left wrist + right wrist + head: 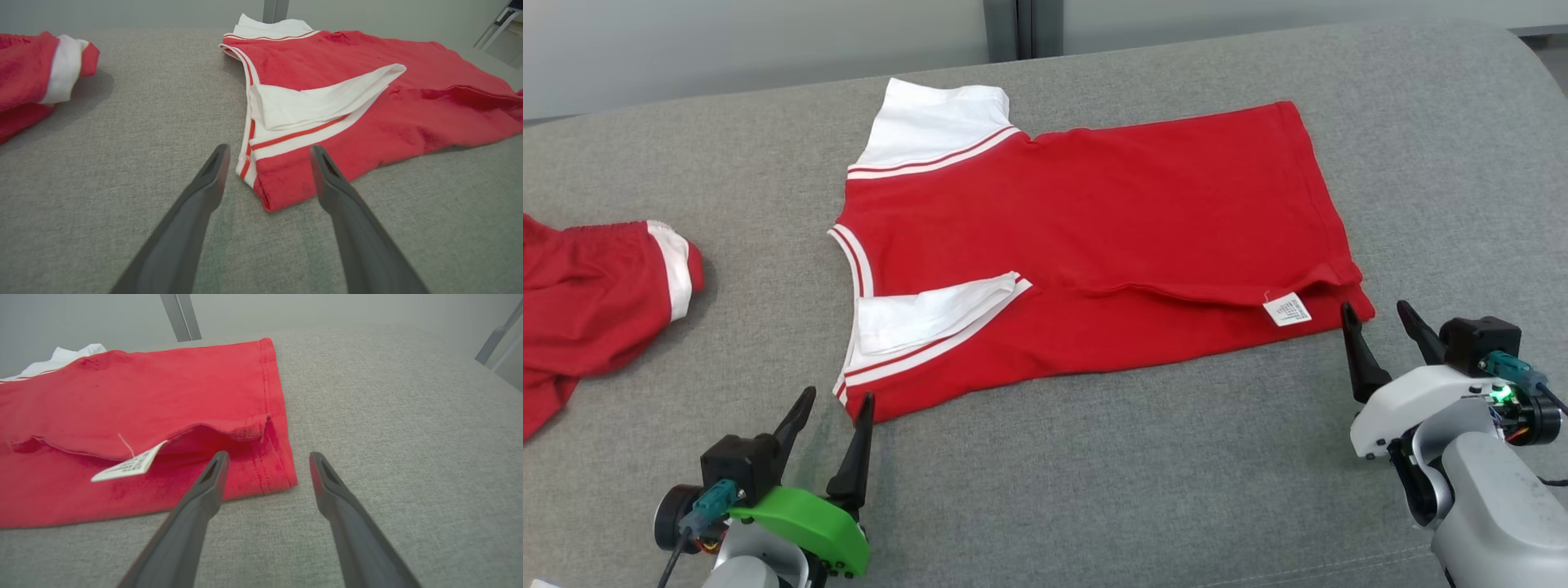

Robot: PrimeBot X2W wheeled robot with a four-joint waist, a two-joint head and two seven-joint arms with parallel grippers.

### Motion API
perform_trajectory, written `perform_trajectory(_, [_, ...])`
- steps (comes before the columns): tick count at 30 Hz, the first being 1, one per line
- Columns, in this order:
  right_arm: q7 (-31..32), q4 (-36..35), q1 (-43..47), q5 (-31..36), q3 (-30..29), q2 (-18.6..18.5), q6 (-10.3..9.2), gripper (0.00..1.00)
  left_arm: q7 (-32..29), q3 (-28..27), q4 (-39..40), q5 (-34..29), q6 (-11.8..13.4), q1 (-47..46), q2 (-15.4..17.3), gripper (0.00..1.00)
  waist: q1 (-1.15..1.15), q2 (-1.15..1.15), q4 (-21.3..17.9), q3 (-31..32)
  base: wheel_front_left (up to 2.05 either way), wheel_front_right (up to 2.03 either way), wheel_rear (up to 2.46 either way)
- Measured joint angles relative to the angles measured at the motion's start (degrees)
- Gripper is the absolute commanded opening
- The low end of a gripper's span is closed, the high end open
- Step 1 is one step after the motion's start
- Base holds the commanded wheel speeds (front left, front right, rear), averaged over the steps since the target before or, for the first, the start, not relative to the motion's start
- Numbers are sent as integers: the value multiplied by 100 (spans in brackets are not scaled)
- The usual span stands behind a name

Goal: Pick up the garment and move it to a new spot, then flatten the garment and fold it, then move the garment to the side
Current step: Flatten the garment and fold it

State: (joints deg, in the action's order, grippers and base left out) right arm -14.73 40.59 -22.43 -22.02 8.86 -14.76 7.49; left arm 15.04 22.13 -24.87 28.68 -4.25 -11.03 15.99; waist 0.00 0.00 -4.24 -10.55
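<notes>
The garment [1094,237] is a red T-shirt with white sleeves, lying spread on the grey cushion, its near long edge folded over towards the middle. A white label [1287,309] sticks out near its right hem. My left gripper [835,405] stands open just off the shirt's near left corner [265,192], nothing between its fingers. Open too, my right gripper [1376,313] sits just off the near right corner [282,477], holding nothing. In the left wrist view the folded white sleeve [318,102] lies ahead of the fingers.
A second red garment with a white band [596,302] lies crumpled at the cushion's left edge, also seen in the left wrist view [41,77]. Bare grey cushion [1111,490] spreads in front of the shirt and to its right. A pale wall rises behind.
</notes>
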Motion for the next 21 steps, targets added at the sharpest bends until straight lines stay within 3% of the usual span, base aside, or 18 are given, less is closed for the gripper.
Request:
perform_trajectory(10, [-9, 698, -595, 398, 74, -9, 0, 100, 0, 172, -494, -263, -90, -269, -105, 100, 0, 0, 50, -161, 0, 0, 0])
perform_trajectory(21, [1, 1670, -1120, 234, 158, 146, 0, 100, 16, 211, -1141, -278, -183, -712, -234, 100, 0, 0, 69, -406, 0, 0, 0])
